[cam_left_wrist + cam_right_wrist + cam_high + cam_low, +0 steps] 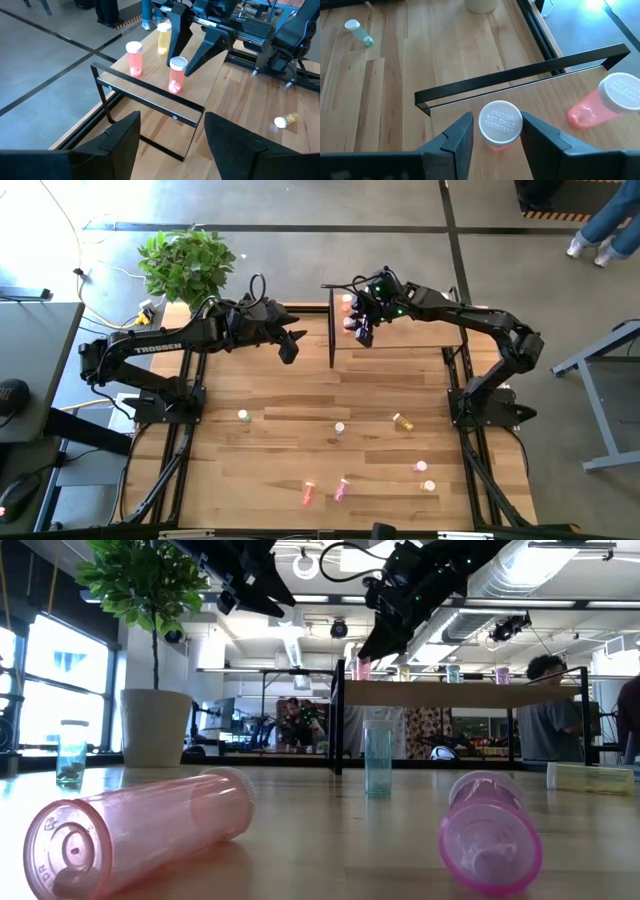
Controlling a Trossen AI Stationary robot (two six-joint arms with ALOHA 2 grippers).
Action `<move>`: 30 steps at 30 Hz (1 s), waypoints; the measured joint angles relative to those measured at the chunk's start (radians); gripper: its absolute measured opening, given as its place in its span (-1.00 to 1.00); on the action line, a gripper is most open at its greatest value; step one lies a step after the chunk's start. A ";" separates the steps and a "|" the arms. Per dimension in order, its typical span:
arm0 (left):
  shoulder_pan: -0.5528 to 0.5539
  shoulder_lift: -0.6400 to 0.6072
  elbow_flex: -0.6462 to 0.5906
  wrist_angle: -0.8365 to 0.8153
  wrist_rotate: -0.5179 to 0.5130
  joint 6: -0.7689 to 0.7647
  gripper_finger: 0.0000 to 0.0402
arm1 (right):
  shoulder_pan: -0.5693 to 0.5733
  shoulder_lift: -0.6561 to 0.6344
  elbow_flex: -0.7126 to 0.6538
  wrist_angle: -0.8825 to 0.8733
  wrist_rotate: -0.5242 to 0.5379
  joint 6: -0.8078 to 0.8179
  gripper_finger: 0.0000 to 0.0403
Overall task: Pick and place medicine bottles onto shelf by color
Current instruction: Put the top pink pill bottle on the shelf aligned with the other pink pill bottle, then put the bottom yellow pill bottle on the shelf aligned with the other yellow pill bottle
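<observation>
My right gripper (496, 131) is straddling an upright pink white-capped medicine bottle (500, 125) standing on the light-wood black-framed shelf (150, 95), fingers parted around it. My left gripper (290, 345) is hovering open left of the shelf.

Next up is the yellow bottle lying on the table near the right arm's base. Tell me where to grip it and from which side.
Grip the yellow bottle across the middle of its body, coming straight down from above. It lies on its side on the table, with clear space around it, so the fingers should straddle its width, set crosswise to its long axis. The right gripper is probably better placed to take it.
</observation>
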 joint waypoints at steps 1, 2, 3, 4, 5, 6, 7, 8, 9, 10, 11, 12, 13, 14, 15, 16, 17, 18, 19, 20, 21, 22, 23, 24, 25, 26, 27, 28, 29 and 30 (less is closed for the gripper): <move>0.000 0.000 0.000 0.000 0.000 0.000 0.05 | 0.000 0.000 0.000 0.000 0.000 0.000 -0.24; 0.000 0.000 0.000 0.000 0.000 0.000 0.05 | 0.000 0.000 0.000 0.000 0.000 0.000 -0.22; 0.000 0.000 0.000 0.000 0.000 0.000 0.05 | 0.000 0.000 0.000 0.000 0.000 0.000 -0.21; 0.000 0.000 0.000 0.000 0.000 0.000 0.05 | 0.000 0.000 0.000 0.000 0.000 0.000 -0.19; 0.000 0.000 0.000 0.000 0.000 0.000 0.05 | 0.000 0.000 0.000 0.000 0.001 0.000 -0.18; 0.000 0.000 0.000 0.000 0.000 0.000 0.05 | 0.000 0.000 0.000 0.000 0.007 -0.001 -0.17; 0.000 0.000 0.000 0.000 0.000 0.000 0.05 | 0.000 0.000 0.000 0.001 0.016 -0.001 -0.16; 0.000 0.000 0.000 0.000 0.000 0.000 0.05 | 0.000 0.000 0.001 0.001 0.018 -0.001 -0.15; 0.000 0.000 0.000 0.000 0.000 0.000 0.05 | -0.002 0.000 0.005 0.000 0.019 -0.002 -0.15; 0.000 0.000 0.000 0.000 0.000 0.000 0.05 | -0.002 0.000 0.012 0.001 0.019 -0.004 -0.14; 0.000 0.000 0.000 0.000 0.000 0.000 0.05 | -0.002 0.000 0.019 0.003 0.019 -0.007 -0.14; 0.000 0.000 0.000 0.000 0.000 0.000 0.05 | -0.002 -0.001 0.027 0.005 0.019 -0.009 -0.14; 0.000 0.000 0.000 0.000 0.000 0.000 0.05 | -0.002 -0.001 0.034 0.001 0.019 -0.009 -0.15; 0.000 0.000 0.000 0.000 0.000 0.000 0.05 | -0.002 -0.002 0.038 -0.002 0.019 -0.009 -0.15; 0.000 0.000 0.000 0.000 0.000 0.000 0.05 | -0.002 -0.002 0.042 -0.006 0.019 -0.009 -0.14; 0.000 0.000 0.000 0.000 0.001 0.000 0.05 | -0.002 -0.002 0.045 -0.010 0.018 -0.009 -0.14; 0.000 0.000 0.000 0.000 0.001 0.000 0.05 | -0.002 -0.002 0.048 -0.013 0.018 -0.009 -0.14; 0.000 0.000 0.000 0.000 0.001 0.000 0.05 | -0.002 -0.002 0.054 -0.023 0.018 -0.009 -0.14; 0.000 0.000 0.000 0.000 0.001 0.000 0.05 | -0.002 -0.002 0.062 -0.039 0.018 -0.010 -0.15; 0.000 0.000 0.000 0.000 0.000 0.000 0.05 | -0.002 -0.002 0.072 -0.058 0.018 -0.012 -0.15; 0.000 0.000 0.000 0.000 0.000 0.000 0.05 | -0.002 -0.002 0.084 -0.078 0.017 -0.012 -0.15; 0.000 0.000 0.000 0.000 0.001 0.000 0.05 | -0.002 -0.002 0.097 -0.099 0.017 -0.012 -0.15; 0.000 0.000 0.000 0.000 0.001 0.000 0.05 | -0.002 -0.002 0.112 -0.121 0.016 -0.012 -0.15; 0.000 0.000 0.000 0.000 0.001 0.000 0.05 | -0.002 -0.002 0.128 -0.144 0.016 -0.012 -0.15; 0.000 0.000 0.000 0.000 0.001 0.000 0.05 | -0.002 -0.002 0.144 -0.170 0.016 -0.011 -0.15; 0.000 0.000 0.000 0.000 0.001 0.000 0.05 | -0.002 -0.002 0.161 -0.198 0.016 -0.008 -0.15; 0.000 0.000 0.000 0.000 0.001 0.000 0.05 | -0.002 -0.002 0.178 -0.227 0.016 -0.003 -0.15; 0.000 0.000 0.000 -0.001 0.001 0.000 0.05 | 0.000 -0.002 0.196 -0.259 0.016 0.001 -0.15; 0.000 0.000 0.000 -0.001 0.001 0.005 0.05 | 0.003 -0.002 0.213 -0.293 0.016 0.009 -0.15; 0.000 0.000 0.000 -0.001 0.001 0.012 0.05 | 0.006 -0.002 0.230 -0.329 0.016 0.022 -0.15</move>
